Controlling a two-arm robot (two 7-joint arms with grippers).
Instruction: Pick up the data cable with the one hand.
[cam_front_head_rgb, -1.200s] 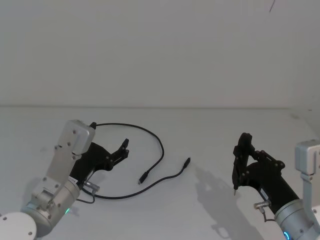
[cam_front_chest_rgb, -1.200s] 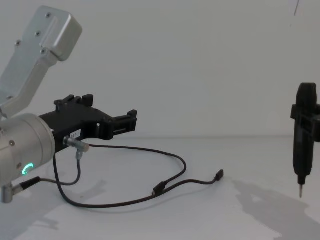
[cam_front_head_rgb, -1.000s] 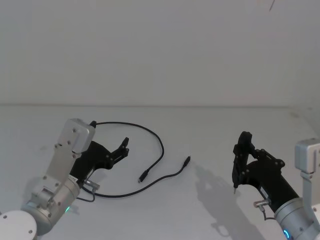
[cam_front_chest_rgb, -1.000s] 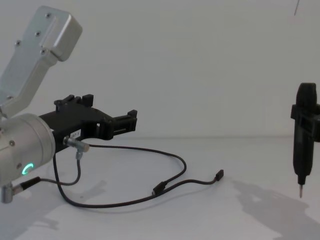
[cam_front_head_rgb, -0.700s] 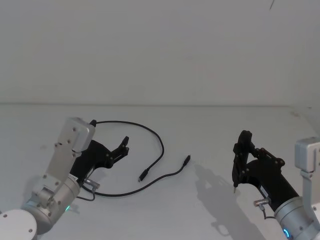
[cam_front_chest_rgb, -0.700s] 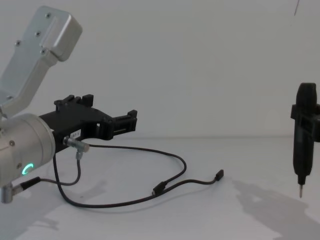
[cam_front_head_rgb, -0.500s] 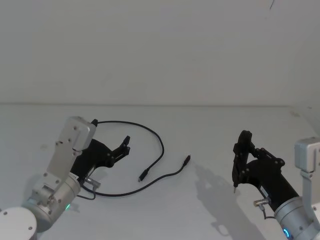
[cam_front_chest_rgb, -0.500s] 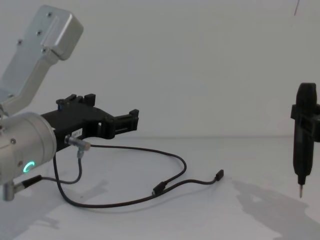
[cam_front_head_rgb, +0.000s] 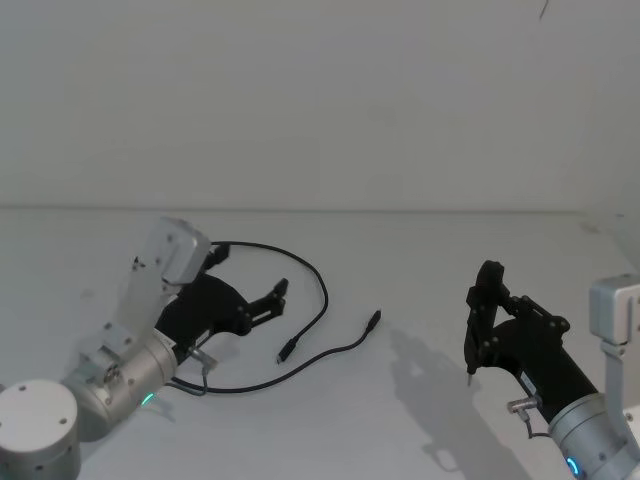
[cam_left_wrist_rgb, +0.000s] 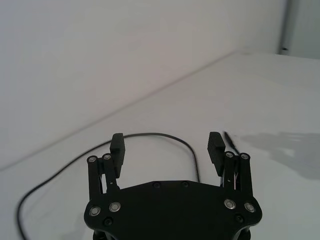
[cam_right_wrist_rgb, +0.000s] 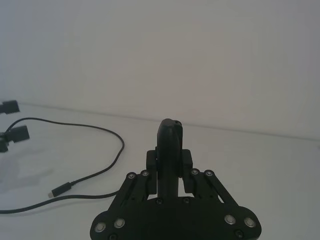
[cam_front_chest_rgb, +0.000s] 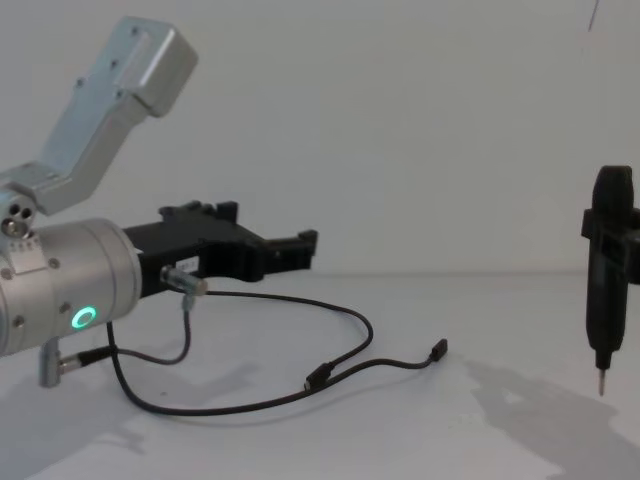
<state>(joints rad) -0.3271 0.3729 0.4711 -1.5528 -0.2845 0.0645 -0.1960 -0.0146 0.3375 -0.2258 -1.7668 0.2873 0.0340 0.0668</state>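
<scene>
Plain white table (cam_front_head_rgb: 400, 250), white wall behind, a black pen-shaped tool in the right gripper. Task is barely started: the data cable (cam_front_head_rgb: 324, 298) lies flat on the table with nothing gripping it.

The one hand, i.e. the left gripper (cam_front_head_rgb: 272, 300), sits at the left of the scene and reaches right, over the inside of the cable's loop. Its fingers are spread wide. From the chest view it hangs clear above the surface, and I see no contact with the cord. Left wrist view has the far arc of the cord running across just beyond the two pads (cam_left_wrist_rgb: 216, 145).

Right gripper (cam_front_head_rgb: 482, 320) is parked at the right, well apart from the cable, the tool's tip pointing down. Its fingers are closed on the tool in the right wrist view.

My read is that everything is left to do: drop onto a strand, close, lift.

Cable is thin, black and limp, laid in an open loop. The far arc curves right and comes back to a small plug (cam_front_head_rgb: 286, 352) near the table's middle. A near run ends in the second plug (cam_front_head_rgb: 373, 320) a little farther right. The loop's left part is hidden behind the left arm. It should flex freely; a thin target for pads that wide.
</scene>
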